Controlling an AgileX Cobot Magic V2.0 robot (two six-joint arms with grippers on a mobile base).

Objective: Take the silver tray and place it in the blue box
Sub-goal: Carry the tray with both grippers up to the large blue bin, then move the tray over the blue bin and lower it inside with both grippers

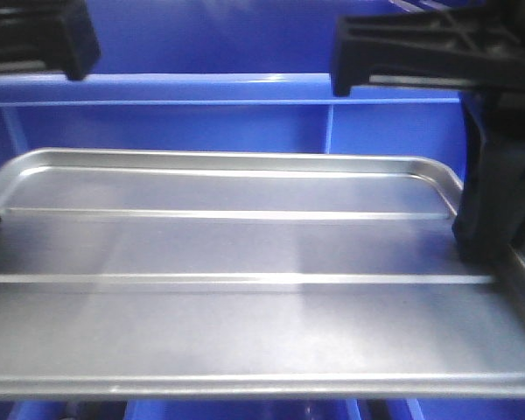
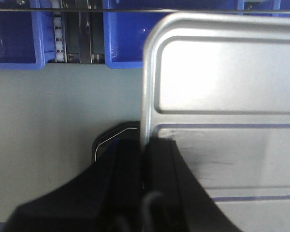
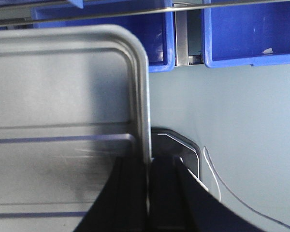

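Between the two arms, the silver tray is hanging roughly level, clear of the pale grey surface that is showing past its ends in both wrist views. The left gripper is pinching the raised rim at one short end, its fingers closed either side of the metal lip. The right gripper is doing the same at the opposite end.

Ahead of the tray, the blue box is showing across the top of the front view. Its rolled rim is sitting above the tray's far edge in the picture, with the ribbed wall showing behind, so the tray is probably not yet over the opening.

The step in hand is calling for both arms to be travelling together, so that the spacing between them is not changing and the thin rim is not twisting out of either pinch. Raising the tray until its far edge is clearing the rim — then carrying it forward level and lowering it flat — is looking like the safest course. The grippers should be releasing only once the tray is resting inside the box.
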